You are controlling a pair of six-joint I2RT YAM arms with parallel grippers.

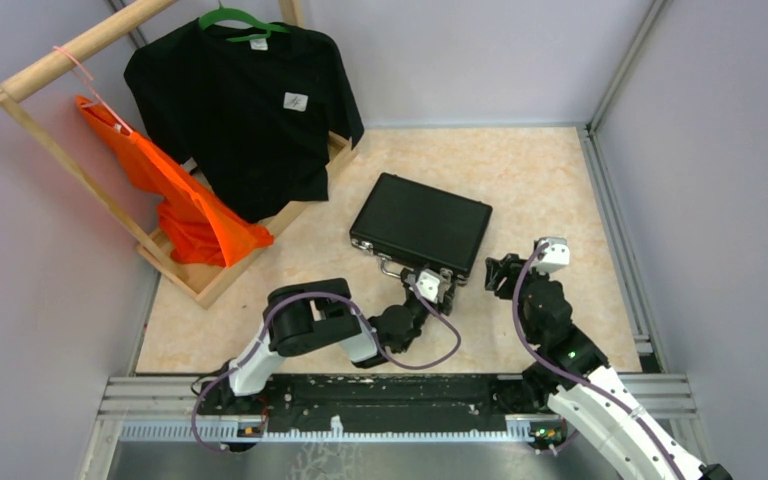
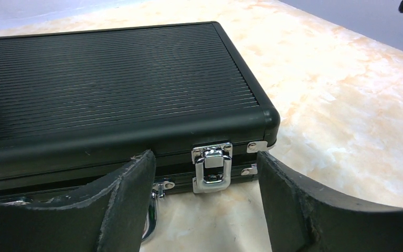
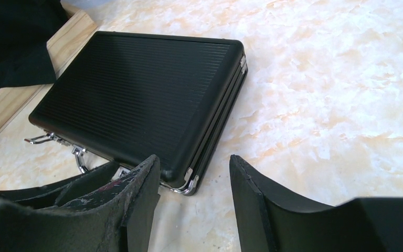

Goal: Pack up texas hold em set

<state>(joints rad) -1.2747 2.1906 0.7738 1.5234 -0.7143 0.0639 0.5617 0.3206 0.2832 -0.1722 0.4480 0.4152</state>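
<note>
2 pincers up front, both open and holding nothing. The left gripper (image 1: 442,291) faces the near long side of the 1 black case (image 1: 420,222), its fingers (image 2: 131,184) flanking 1 silver latch (image 2: 211,167), with the handle (image 2: 149,220) just left of that. The right gripper (image 1: 500,272) hovers just off the case's near right corner. The case lies shut and flat on the table (image 1: 550,170), mid-scene. Far left, 1 wooden rack (image 1: 50,62) carries 1 black T-shirt (image 1: 245,110) and 1 orange bag (image 1: 175,200).

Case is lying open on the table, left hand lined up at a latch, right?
No. The case is shut, lid down, as the left wrist view shows. The left hand, open, is indeed lined up at a latch.
</note>
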